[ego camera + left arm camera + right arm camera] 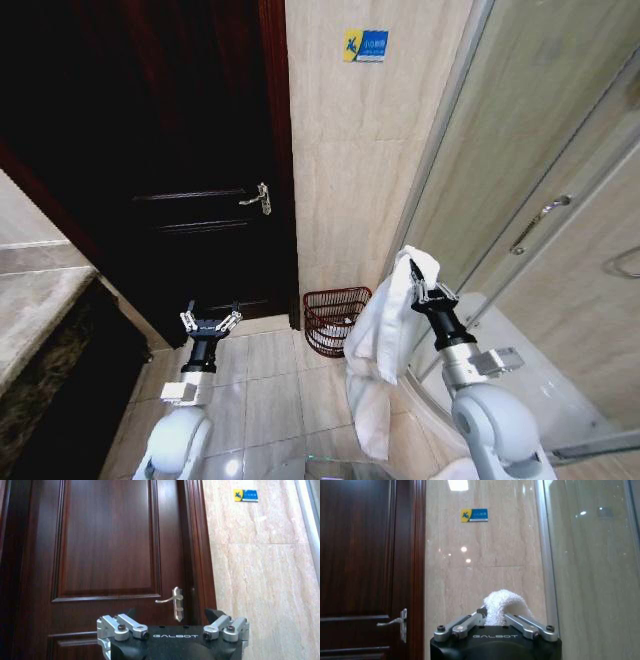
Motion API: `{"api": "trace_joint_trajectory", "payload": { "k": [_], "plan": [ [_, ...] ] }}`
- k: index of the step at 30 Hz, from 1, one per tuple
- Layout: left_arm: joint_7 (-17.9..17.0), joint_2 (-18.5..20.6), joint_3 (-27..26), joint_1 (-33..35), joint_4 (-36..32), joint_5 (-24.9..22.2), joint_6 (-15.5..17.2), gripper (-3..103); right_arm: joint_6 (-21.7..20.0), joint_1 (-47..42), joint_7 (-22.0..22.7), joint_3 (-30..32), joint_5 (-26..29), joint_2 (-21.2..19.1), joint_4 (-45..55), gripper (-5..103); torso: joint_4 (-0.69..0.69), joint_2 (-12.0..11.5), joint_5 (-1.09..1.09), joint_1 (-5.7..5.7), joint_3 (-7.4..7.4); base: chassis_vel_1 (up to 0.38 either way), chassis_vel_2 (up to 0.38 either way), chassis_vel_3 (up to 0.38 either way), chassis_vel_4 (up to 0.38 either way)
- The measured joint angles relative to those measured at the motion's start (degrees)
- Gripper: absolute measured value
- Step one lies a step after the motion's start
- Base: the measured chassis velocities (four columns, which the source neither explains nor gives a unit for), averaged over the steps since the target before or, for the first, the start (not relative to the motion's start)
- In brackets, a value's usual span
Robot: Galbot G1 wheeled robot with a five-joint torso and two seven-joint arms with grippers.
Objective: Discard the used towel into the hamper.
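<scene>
On the left, the left gripper [210, 321] is held up over the floor [250, 385] in front of the dark door [170, 150]. Its fingers are spread wide and it holds nothing. In the left wrist view the left gripper [172, 620] points at the door [107, 555], and the handle [172, 602] sits between its two finger tips, farther off.

In the middle, the hamper [335, 320] stands on the floor against the wall [360, 170], just beside the door frame. A small blue and yellow sign [365, 45] is stuck high up on the wall.

On the right, the right gripper [428, 290] is held up near the glass shower door [540, 150]. Its fingers are closed on the top of the white towel [385, 340]. The towel hangs down long from the gripper, just right of the hamper and above the floor. In the right wrist view the right gripper [495, 620] has the towel [502, 605] poking up between its fingers, with the wall [485, 562] and sign [474, 515] behind.
</scene>
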Motion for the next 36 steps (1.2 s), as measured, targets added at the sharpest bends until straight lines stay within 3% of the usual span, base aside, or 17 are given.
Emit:
{"api": "trace_joint_trajectory", "payload": {
  "k": [4,8,15,20,25,30,36],
  "plan": [
    [-0.39,-0.03,-0.07,0.48,-0.3,0.16,-0.01,93,-1.31,2.43,1.37,-0.05,2.38,-1.31,-0.37,4,0.0,0.0,0.0,0.0,0.0,0.0,0.0,0.0,0.0],
    [-1.78,0.08,-0.14,0.78,-0.21,0.2,-1.16,99,-3.86,7.47,4.48,0.41,9.5,-6.05,-0.32,4,0.01,0.0,0.01,0.02,0.01,0.0,0.0,0.0,0.0],
    [-2.84,0.04,-0.08,1.25,-0.2,1.15,-1.34,100,-6.49,14.53,7.12,1.54,16.45,-11.13,-0.36,4,-0.01,0.0,0.01,0.03,0.01,0.0,0.0,0.0,0.0],
    [-3.61,0.07,-0.09,1.47,-0.25,1.98,-1.21,100,-9.06,27.7,10.28,0.23,22.88,-16.54,-5.41,4,0.02,0.0,0.0,0.03,0.01,0.0,0.0,0.0,0.0],
    [-4.25,0.12,-0.43,1.51,-0.48,1.99,-0.6,100,-9.77,38.44,10.32,-1.66,26.24,-21.3,-11.11,4,0.0,-0.01,0.02,0.03,0.02,0.0,0.0,0.0,0.0],
    [-4.38,0.13,-0.66,1.24,-0.36,1.67,-0.36,100,-10.4,49.4,11.31,-4.96,29.47,-23.62,-15.06,4,0.0,-0.01,0.0,0.03,0.01,0.0,0.0,0.0,0.0],
    [-4.4,0.25,-0.7,0.59,0.08,1.21,-0.03,99,-11.31,62.97,12.61,-12.15,31.4,-23.19,-21.17,4,0.0,-0.01,0.01,0.03,0.02,0.0,0.0,0.0,0.0]
  ]
}}
